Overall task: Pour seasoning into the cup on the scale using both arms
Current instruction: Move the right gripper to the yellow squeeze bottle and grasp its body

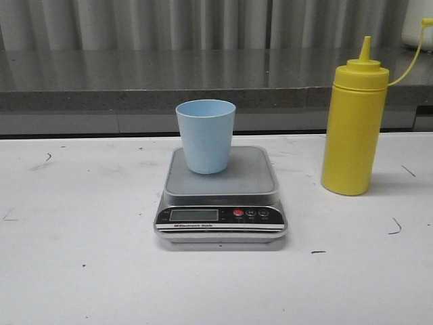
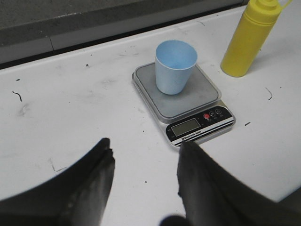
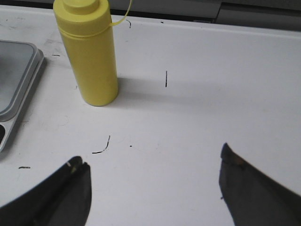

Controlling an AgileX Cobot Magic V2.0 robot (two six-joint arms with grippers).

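centrally, a small pale blue plastic cup (image 1: 206, 135) stands upright on the square metal platform of a flat silver-grey digital scale (image 1: 220, 196), toward the platform's rear. a tall yellow plastic squeeze bottle (image 1: 354, 123) with a conical nozzle stands upright on the white table (image 1: 74, 271), beside the scale and apart from it. neither arm appears in the front view. only the wrist views show them. left gripper (image 2: 146, 162): fingers (image 2: 94, 183) spread, holding nothing, with scale and cup ahead of the tips and well apart. right gripper (image 3: 153, 172): fingers (image 3: 70, 186) spread wide, holding nothing, with the bottle ahead and off toward one finger, apart. the right wrist view shows only the scale's edge and no cup. all three views show the grey ledge (image 1: 135, 78) behind.
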